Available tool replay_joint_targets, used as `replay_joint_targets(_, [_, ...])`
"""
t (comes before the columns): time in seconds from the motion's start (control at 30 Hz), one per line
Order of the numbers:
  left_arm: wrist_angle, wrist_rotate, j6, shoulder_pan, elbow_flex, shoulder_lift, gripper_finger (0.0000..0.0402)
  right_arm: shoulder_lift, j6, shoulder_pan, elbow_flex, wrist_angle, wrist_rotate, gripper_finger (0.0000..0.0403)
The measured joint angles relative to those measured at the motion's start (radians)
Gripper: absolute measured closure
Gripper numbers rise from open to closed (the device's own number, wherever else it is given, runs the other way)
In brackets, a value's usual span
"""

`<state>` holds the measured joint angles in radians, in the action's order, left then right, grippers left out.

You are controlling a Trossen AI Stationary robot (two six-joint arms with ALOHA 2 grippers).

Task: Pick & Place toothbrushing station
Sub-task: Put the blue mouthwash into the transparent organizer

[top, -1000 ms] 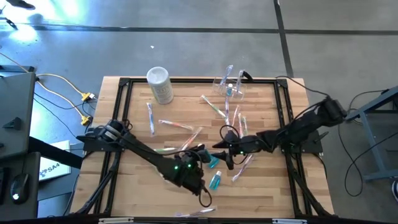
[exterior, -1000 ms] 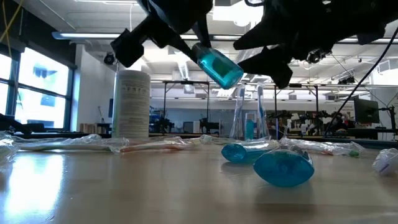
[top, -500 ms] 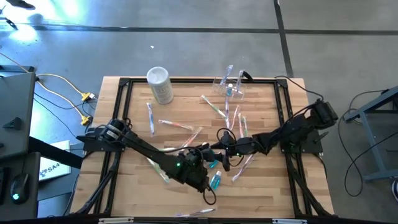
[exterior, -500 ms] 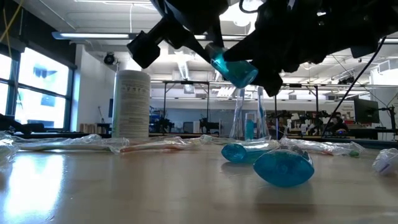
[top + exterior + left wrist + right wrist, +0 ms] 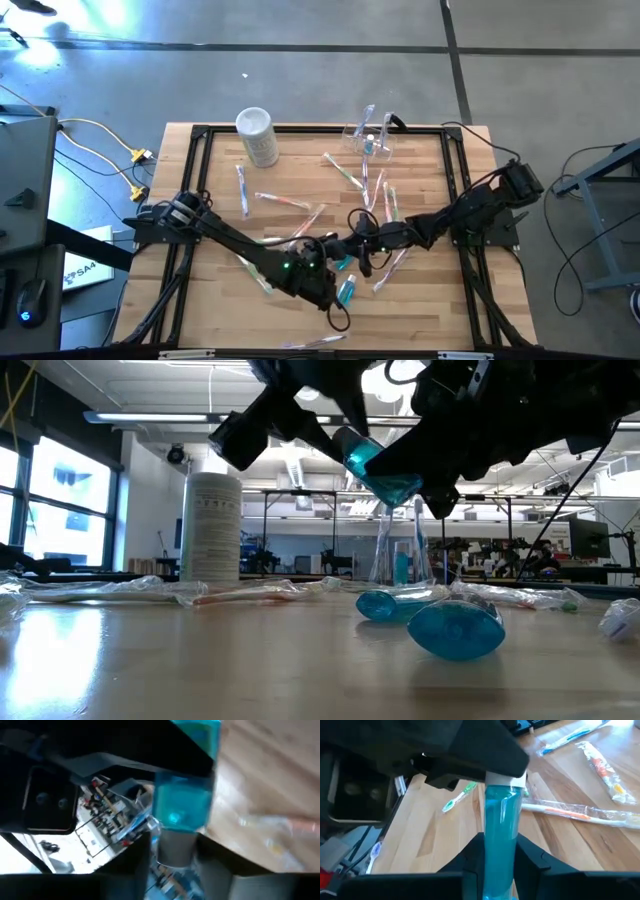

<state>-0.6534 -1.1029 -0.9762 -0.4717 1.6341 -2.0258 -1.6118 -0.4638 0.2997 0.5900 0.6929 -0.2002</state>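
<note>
In the high view, the left gripper [image 5: 322,252] and the right gripper [image 5: 358,243] are met at the lower middle of the bench [image 5: 430,300]. A second ago they were already close together; the right one's jaws have since been closed. The toothbrushing station [image 5: 368,140] is seen standing at the upper middle, well apart from both arms, with brushes already in it.

In the low view, a blue bottle [image 5: 375,465] is carried tilted in the upper middle, above two more bottles [image 5: 455,630] lying on the bench, and is now enclosed from both sides.

In the left wrist view, the bottle is seen between the left jaws, cap end nearest. Whether it is still gripped there cannot be told.

In the right wrist view, the right jaws are closed narrow on the bottle's body.

A handover from left to right is judged to be under way, so that the bottle can be taken to the station on the right arm's side.
</note>
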Motion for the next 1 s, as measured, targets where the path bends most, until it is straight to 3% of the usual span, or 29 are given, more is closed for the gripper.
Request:
replay_joint_targets(0.17, [0.013,0.064,0.052,0.001,0.000,0.002,0.0146,0.000,0.001,0.002,0.000,-0.011,-0.016,0.0345])
replay_joint_targets(0.33, [-0.015,0.135,0.224,0.000,0.002,0.083,0.0096,0.001,0.029,0.015,0.000,-0.024,-0.120,0.0345])
replay_joint_targets(0.43, [-0.065,0.332,0.372,0.006,0.002,0.165,0.0087,0.019,0.072,0.029,0.000,-0.027,-0.194,0.0345])
replay_joint_targets(0.63, [-0.101,0.889,0.590,0.104,0.002,0.319,0.0086,0.094,0.214,0.111,0.000,-0.032,-0.393,0.0345])
replay_joint_targets(0.7, [-0.094,1.008,0.630,0.140,0.002,0.339,0.0086,0.120,0.267,0.148,0.000,-0.023,-0.472,0.0345])
replay_joint_targets(0.83, [0.011,1.065,0.677,0.188,0.002,0.341,0.0085,0.175,0.369,0.227,0.000,-0.021,-0.624,0.0345])
replay_joint_targets(1.0, [0.201,1.128,0.676,0.216,0.002,0.326,0.0085,0.204,0.415,0.295,0.000,-0.025,-0.708,0.0345])
